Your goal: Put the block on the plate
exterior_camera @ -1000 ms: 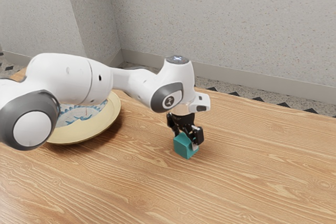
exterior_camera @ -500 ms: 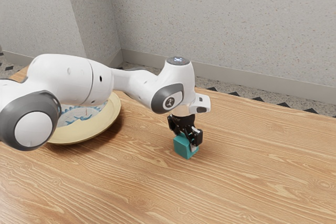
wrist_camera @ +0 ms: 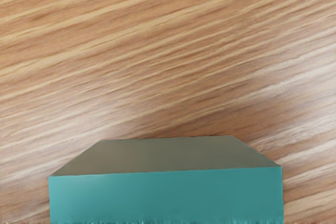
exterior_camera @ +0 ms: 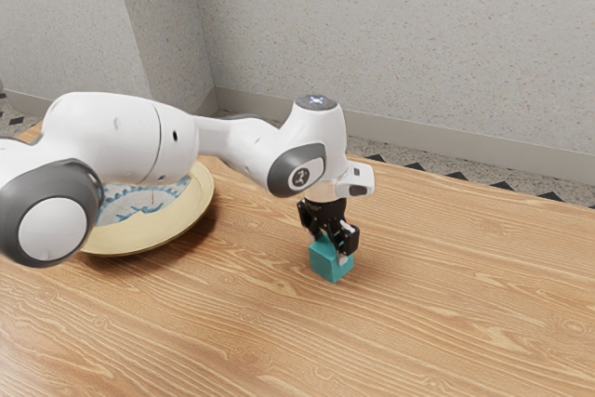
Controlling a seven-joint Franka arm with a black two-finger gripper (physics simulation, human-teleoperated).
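The black gripper (exterior_camera: 333,244) points down at the teal block (exterior_camera: 329,261), with its fingers against two opposite sides of the block, shut on it. Whether the block's underside touches the table cannot be told. In the wrist view the block (wrist_camera: 167,195) lies just under the hand, a teal face and a greyish face showing. A wide pale-yellow plate (exterior_camera: 201,206) with a blue-patterned middle rests toward the exterior view's left, apart from the block and partly hidden behind the arm.
The wooden table (exterior_camera: 446,313) stretches around the block and plate. The arm's links pass above the plate from the exterior view's left. A speckled wall (exterior_camera: 400,53) stands beyond the table's far edge.
My hand and the block have shifted very slightly toward the exterior view's right. The fingers have drawn in a little around the block. The plate has stayed where it was.
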